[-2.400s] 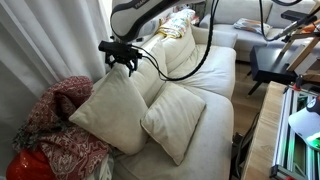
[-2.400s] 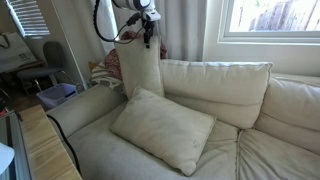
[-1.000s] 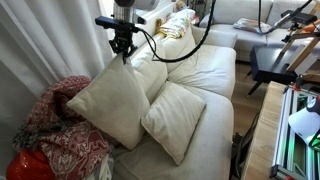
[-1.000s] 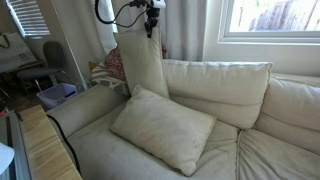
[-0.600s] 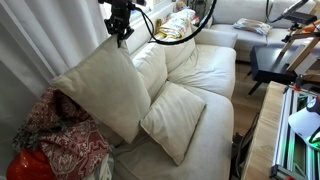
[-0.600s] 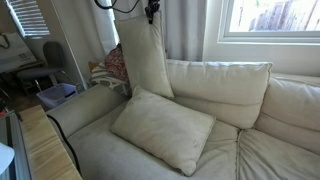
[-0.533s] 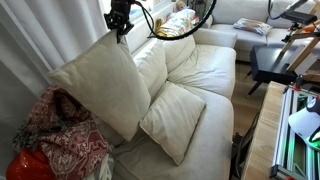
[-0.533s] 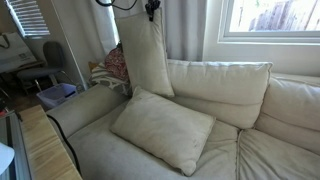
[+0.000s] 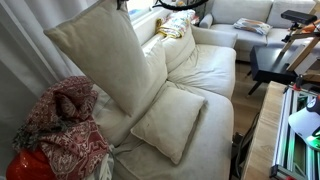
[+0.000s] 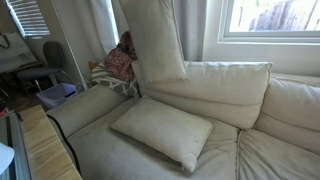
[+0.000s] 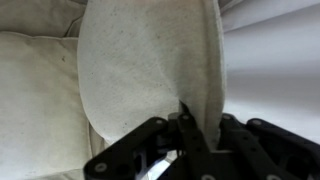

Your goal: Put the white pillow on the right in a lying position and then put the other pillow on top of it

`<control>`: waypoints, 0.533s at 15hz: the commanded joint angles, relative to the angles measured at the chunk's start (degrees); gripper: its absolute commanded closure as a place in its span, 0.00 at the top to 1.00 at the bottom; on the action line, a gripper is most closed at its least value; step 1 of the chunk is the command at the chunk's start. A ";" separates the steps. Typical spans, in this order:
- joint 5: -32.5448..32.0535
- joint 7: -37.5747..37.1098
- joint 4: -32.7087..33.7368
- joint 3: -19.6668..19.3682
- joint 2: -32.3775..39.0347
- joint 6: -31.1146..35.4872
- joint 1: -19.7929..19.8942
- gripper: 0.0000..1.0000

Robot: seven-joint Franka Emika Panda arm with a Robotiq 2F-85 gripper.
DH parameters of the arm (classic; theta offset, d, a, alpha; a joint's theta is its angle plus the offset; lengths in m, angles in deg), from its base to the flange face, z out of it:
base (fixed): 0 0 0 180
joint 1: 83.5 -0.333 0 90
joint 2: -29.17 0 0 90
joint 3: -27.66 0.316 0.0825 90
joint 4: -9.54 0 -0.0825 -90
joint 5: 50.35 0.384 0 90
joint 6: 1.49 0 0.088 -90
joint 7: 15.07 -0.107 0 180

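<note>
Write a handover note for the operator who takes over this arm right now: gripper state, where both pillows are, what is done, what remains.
Hold: the gripper is shut on a corner of the lifted pillow, which hangs high over the sofa.
Below: the lying pillow is flat on the seat cushion.
Done: one pillow lies down; the other is off the seat.
Left: lower the lifted pillow onto the lying pillow, then release.

Both exterior views face sofa [image 9: 212,72], wrist close
</note>
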 commanded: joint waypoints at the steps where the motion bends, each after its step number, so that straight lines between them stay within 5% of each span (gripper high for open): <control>1: 1.52 4.59 -7.47 -0.17 -6.54 1.45 2.43 0.04; 4: 2.70 11.65 -10.08 0.32 -7.31 0.23 4.82 0.04; 5: 0.50 7.34 -5.93 -0.47 -4.27 -0.29 3.15 0.17; 8: 0.76 10.52 -7.97 -0.63 -4.56 -0.31 4.10 0.17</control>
